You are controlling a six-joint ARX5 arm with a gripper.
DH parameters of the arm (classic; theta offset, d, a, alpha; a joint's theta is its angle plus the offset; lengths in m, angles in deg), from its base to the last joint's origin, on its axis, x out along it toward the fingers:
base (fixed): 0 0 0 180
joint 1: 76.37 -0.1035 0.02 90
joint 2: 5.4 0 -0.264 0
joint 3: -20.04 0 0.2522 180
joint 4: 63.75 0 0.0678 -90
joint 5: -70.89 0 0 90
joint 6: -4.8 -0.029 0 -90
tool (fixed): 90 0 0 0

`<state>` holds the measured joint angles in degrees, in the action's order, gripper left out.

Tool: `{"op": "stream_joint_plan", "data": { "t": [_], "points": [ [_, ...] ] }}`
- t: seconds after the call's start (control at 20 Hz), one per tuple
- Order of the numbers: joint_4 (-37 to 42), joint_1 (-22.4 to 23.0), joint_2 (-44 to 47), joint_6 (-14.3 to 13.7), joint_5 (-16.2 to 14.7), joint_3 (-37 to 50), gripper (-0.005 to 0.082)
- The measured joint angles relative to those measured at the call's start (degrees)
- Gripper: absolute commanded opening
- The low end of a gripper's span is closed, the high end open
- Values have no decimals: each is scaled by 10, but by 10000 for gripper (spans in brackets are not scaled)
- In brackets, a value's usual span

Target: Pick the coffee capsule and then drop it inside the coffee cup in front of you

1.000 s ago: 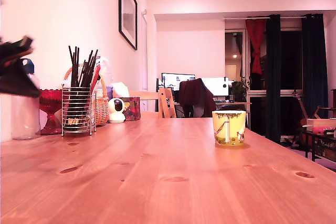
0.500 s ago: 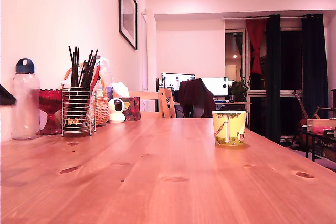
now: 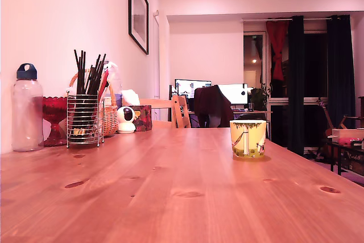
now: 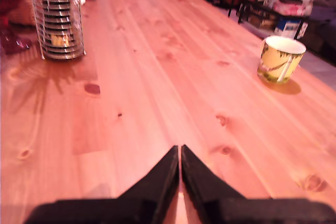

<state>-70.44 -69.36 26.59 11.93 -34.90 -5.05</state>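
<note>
Cup on bare wooden table; gripper empty, jaws together.

Cup [image 4: 280, 59]: short, yellow-green, white upright figure on its side, white inside; stood upright on the table [image 4: 173, 77], well ahead of the jaws and off to one side, nothing touching it; its contents could not be seen. Capsule: not made out in either view. Gripper [image 4: 180, 153]: black, seen only in the wrist view, the two jaws closed tip to tip with only a thin seam between, nothing held, above plain boards. Rack [image 4: 56, 17]: wire, cylindrical, held dark sticks, stood far ahead of the jaws on the side opposite the cup. Bottle [image 3: 27, 109], clear with blue cap, and red goblet [image 3: 55, 119]: beside the rack, by the wall. Small white camera [image 3: 125, 120]: beyond the rack.
</note>
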Motion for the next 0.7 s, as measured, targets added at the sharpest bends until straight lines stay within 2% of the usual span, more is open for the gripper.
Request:
{"op": "stream_joint_plan", "data": {
  "t": [0.45, 0.7],
  "points": [
    [-89, 0, -106, 0, 14, 0, -19],
    [-132, 0, -151, 0, 37, 0, -19]
  ]
}}
